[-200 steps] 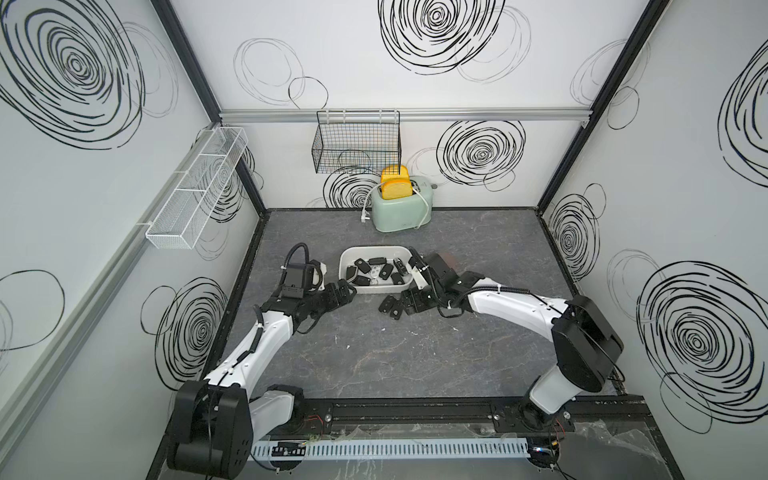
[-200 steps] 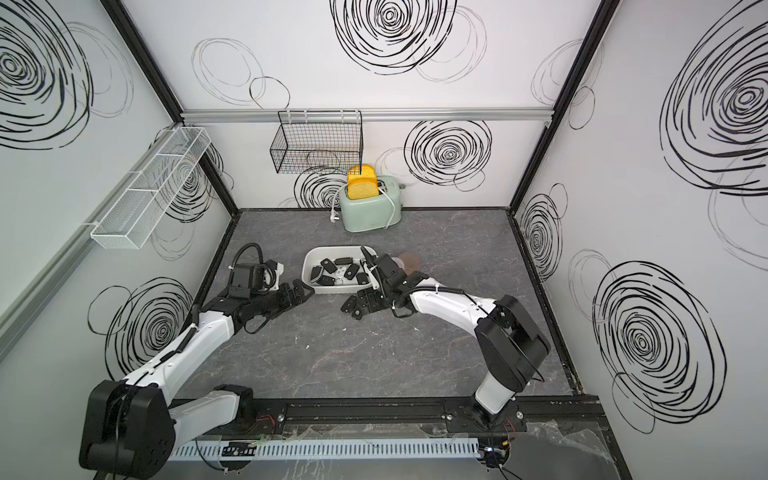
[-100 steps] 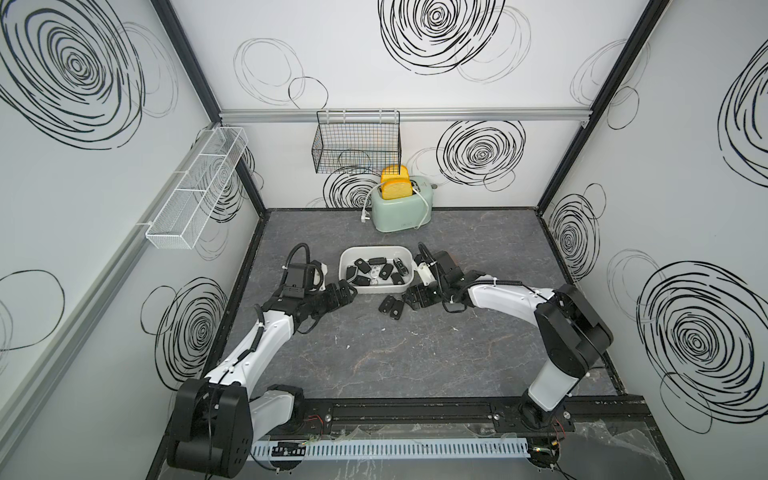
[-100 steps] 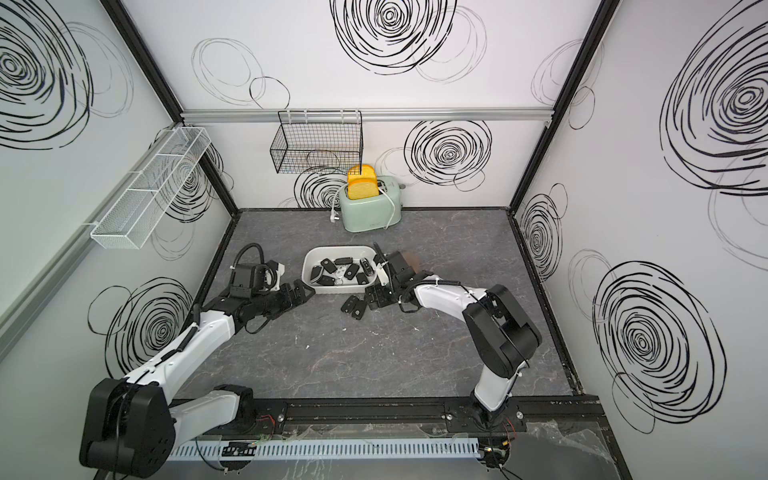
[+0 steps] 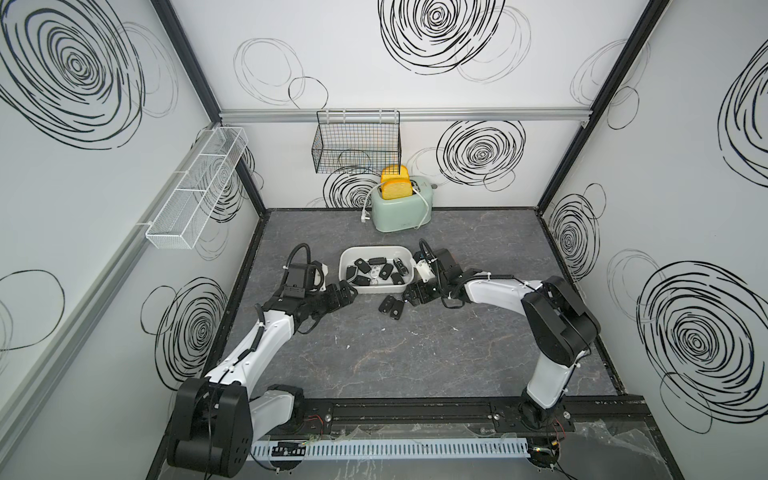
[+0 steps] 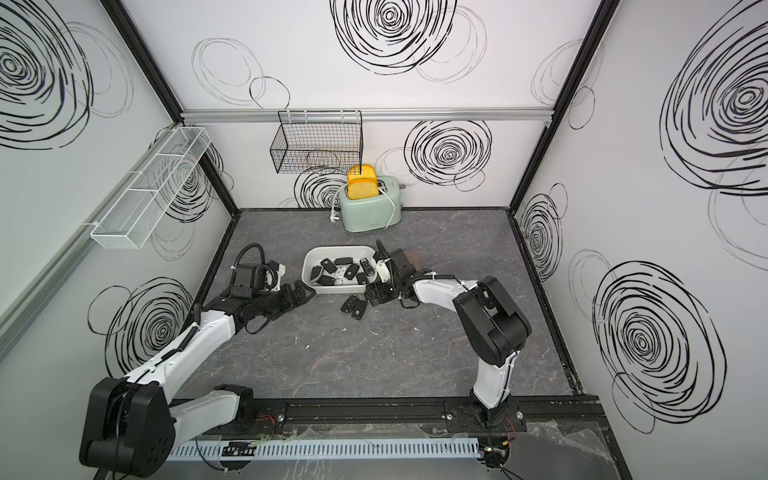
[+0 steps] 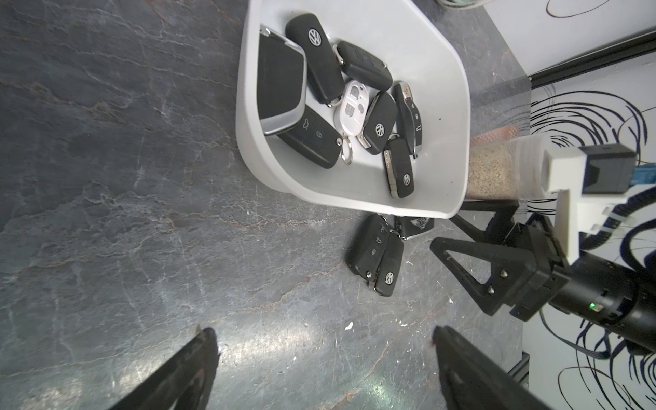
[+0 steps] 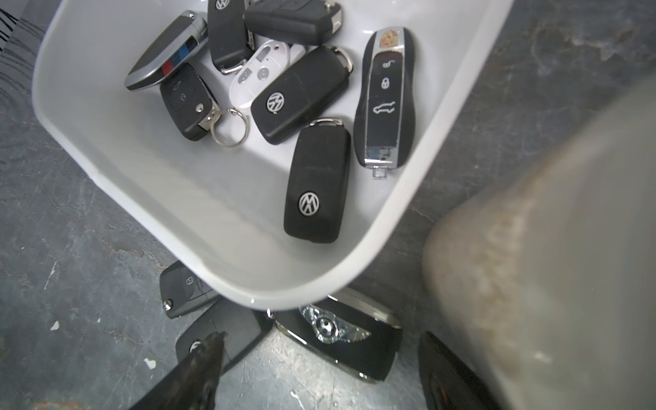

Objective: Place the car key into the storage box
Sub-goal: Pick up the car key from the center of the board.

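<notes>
- Across both top views, the white rounded plastic storage box (image 5: pixel 376 289) sits mid-table in front of a mint-green toaster (image 5: pixel 401 214) and holds several key fobs (image 5: pixel 376 270). Two black flip keys (image 5: pixel 390 307) lie on the grey marbled table (image 5: pixel 415 353) just before it. The right gripper (image 5: pixel 409 297) is low at the box's near right corner. The left gripper (image 5: pixel 351 291) is at its near left corner.
- Left wrist view: the left gripper's jaws stand wide over bare table, holding nothing.
- Right wrist view: the right gripper's jaws stand apart and straddle the glossy black car key (image 8: pixel 355 355) with the silver winged emblem. The key lies flat against the box corner, partly under the lip, and is not gripped.
- Judgement: the step in hand is the approach to the pick. One finger (image 8: pixel 209 355) overhangs a flip key. The next move calls for centring, descending, closing across the key, then lifting clear of the rim.
</notes>
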Motion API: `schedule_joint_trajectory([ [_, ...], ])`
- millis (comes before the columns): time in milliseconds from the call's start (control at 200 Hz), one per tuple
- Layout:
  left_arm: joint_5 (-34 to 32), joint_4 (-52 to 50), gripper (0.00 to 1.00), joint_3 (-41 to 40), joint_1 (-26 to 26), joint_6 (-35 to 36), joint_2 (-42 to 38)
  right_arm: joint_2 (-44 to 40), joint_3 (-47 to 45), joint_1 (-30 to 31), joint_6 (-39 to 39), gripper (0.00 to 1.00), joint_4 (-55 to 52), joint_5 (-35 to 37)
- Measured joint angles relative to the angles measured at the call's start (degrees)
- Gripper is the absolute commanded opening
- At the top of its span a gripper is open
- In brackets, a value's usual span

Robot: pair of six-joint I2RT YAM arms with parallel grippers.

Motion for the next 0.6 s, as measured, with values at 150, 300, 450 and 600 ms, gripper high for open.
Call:
schedule_joint_trajectory([
  [150, -0.1, -0.2, 0.98, 0.1, 0.0, -0.1, 0.1, 2.6, 0.8, 0.0, -1.1, 0.86, 0.2, -0.5],
  [300, -0.1, -0.9, 0.98, 0.8, -0.2, -0.2, 0.3, 4.7, 2.3, 0.0, -1.4, 0.86, 0.2, -0.9],
  [450, -0.1, -1.2, 0.98, 1.2, -0.3, -0.2, 0.6, 5.3, 3.2, -0.1, -1.8, 0.86, 0.0, -1.4],
  [600, -0.1, -1.2, 0.98, 1.4, -0.4, -0.2, 0.6, 5.2, 3.1, 0.0, -2.0, 0.86, -0.3, -3.0],
])
